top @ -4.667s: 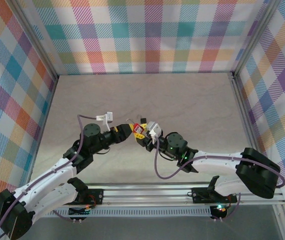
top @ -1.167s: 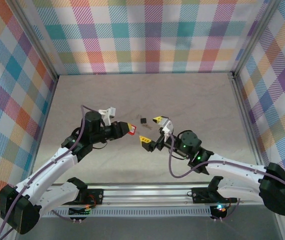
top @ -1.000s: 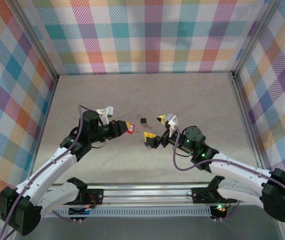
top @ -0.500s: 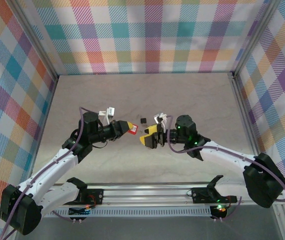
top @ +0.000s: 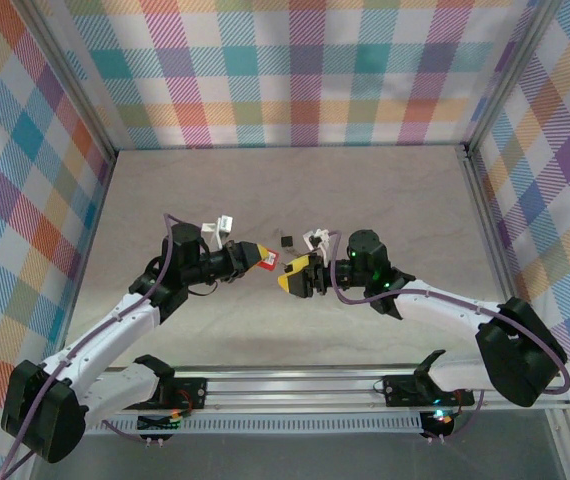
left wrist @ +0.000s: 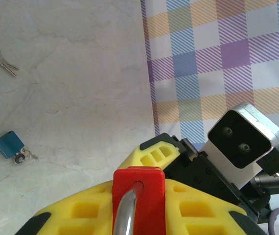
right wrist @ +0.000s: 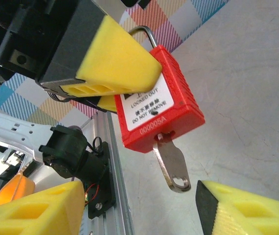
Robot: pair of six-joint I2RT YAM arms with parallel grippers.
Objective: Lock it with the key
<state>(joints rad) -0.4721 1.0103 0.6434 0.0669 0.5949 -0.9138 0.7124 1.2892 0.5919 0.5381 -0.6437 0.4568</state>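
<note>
The red padlock [right wrist: 156,98] is held in the air by my left gripper [top: 254,258], shut on its upper part with yellow fingers [right wrist: 115,63] on both faces. Its silver shackle [left wrist: 125,215] runs back between the pads. The small silver key [right wrist: 171,164] sticks out of the keyhole in the padlock's bottom. My right gripper [right wrist: 139,193] is open just below and around the key's head, one finger each side, touching nothing. In the top view the right gripper [top: 293,274] faces the padlock [top: 267,261] at mid-table.
A small black padlock [top: 287,241] lies on the table just behind the grippers. The left wrist view shows a small blue padlock [left wrist: 10,144] and a pair of loose keys [left wrist: 0,58] on the table. Plaid walls enclose the table.
The right gripper, earlier wide open and apart from the padlock, has swung left and closed the distance to the key. The left arm has shifted slightly right, still holding the padlock.
</note>
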